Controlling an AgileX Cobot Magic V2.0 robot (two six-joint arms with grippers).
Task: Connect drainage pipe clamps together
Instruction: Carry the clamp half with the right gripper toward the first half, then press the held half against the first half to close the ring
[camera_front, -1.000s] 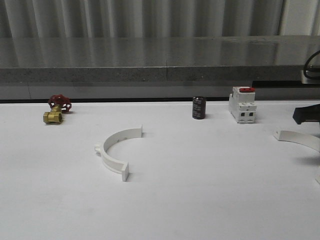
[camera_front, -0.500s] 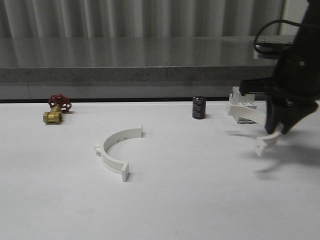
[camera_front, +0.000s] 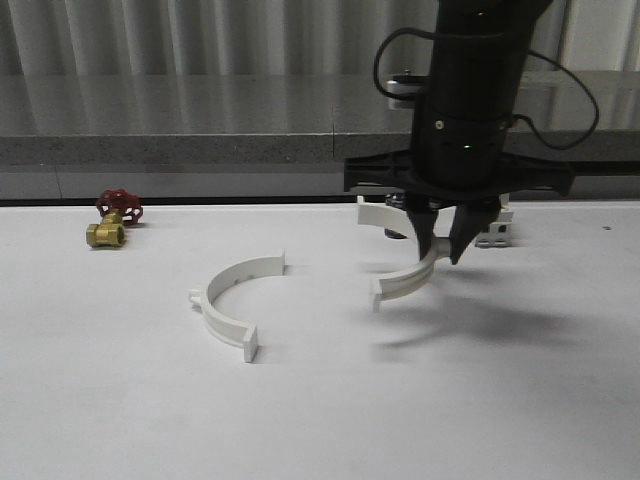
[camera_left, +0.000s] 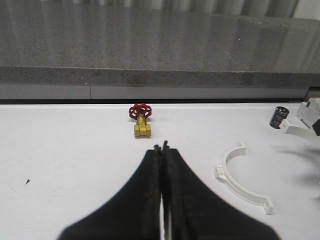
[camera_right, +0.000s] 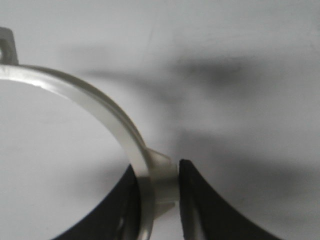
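Your right hand (camera_front: 446, 248) pinches one white half-ring clamp (camera_front: 405, 270) at mid-arc, holding it above the tabletop (camera_front: 320, 400) just in front of the black cylinder. The other half-ring clamp (camera_front: 232, 303) lies flat to its left, well apart. Your left hand (camera_left: 162, 150) has its fingers pressed together, holding nothing.

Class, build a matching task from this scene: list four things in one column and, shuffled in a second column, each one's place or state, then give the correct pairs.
Things:
1. carried clamp half
2. resting clamp half
3. brass valve
4. left gripper

States:
A. shut, holding nothing
B. lying on the table, untouched
C. held in the right gripper, above the table
D. far left of the table, red handwheel

Pairs: 1-C, 2-B, 3-D, 4-A
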